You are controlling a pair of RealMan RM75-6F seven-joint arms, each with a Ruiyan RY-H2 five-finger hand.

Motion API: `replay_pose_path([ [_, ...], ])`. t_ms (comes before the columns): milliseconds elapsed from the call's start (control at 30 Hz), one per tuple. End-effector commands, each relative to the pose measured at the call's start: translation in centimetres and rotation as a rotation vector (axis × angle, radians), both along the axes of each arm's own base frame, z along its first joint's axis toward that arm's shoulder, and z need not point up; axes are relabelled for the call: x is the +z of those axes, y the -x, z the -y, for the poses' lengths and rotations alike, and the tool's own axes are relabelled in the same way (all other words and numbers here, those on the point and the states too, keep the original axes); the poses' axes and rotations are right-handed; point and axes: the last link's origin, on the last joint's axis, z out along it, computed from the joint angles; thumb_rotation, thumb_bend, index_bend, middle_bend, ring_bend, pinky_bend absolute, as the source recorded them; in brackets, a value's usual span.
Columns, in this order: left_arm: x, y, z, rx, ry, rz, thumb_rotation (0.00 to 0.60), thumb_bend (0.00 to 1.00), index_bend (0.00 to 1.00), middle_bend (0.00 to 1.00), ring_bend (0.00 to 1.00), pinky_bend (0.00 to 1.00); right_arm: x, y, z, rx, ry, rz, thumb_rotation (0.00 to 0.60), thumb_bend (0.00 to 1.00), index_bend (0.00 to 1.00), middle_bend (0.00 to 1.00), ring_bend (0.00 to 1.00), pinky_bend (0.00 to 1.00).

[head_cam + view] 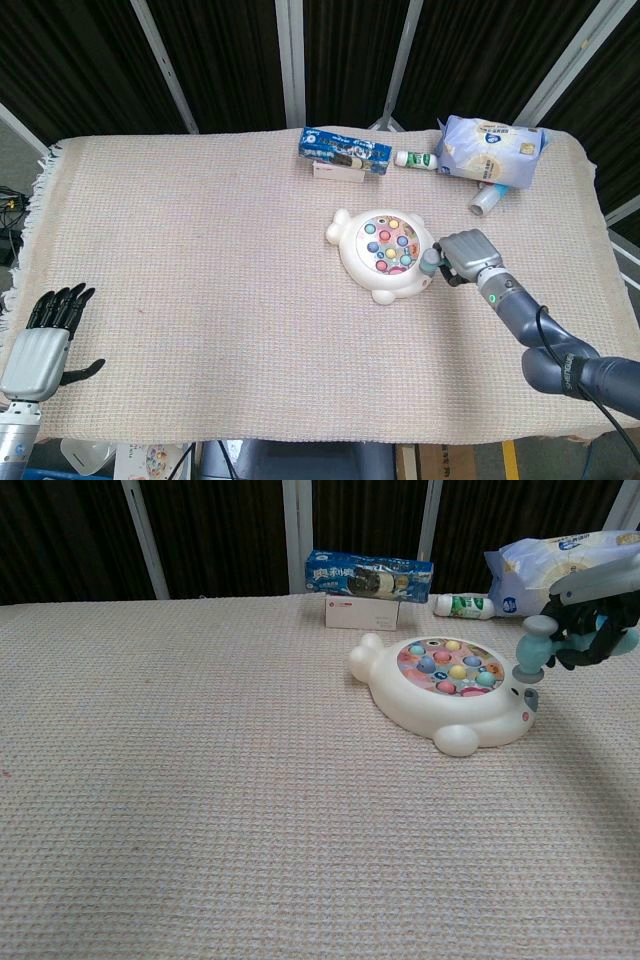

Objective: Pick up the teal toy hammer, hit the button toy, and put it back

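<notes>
The white button toy, with coloured buttons on top, lies right of the table's middle. My right hand grips the teal toy hammer. The hammer's head hangs upright just off the toy's right edge, above the cloth. My left hand hovers at the table's near left corner, fingers apart and holding nothing.
At the back stand a blue snack packet on a small white box, a small white bottle, a pale blue bag and a tube. The woven cloth covers the whole table.
</notes>
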Motion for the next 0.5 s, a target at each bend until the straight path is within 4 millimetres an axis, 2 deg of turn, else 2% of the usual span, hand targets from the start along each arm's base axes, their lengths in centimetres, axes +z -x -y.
replay_pose_path([
  [33, 0.0, -0.1, 0.1, -0.004, -0.001, -0.001, 0.600, 0.13, 0.00, 0.00, 0.00, 0.00, 0.3, 2.2, -1.3, -0.014, 0.028, 0.048, 0.600, 0.81, 0.91, 0.78, 0.57, 0.39],
  [200, 0.1, -0.4, 0.3, -0.010, -0.004, -0.003, 0.600, 0.13, 0.00, 0.00, 0.00, 0.00, -0.2, 4.3, -2.0, -0.019, 0.040, 0.086, 0.600, 0.81, 0.88, 0.78, 0.54, 0.38],
  [500, 0.2, -0.5, 0.7, -0.006, -0.002, -0.004, 0.600, 0.13, 0.00, 0.00, 0.00, 0.00, -1.6, 7.0, -1.8, -0.020, 0.046, 0.126, 0.600, 0.81, 0.81, 0.75, 0.48, 0.31],
])
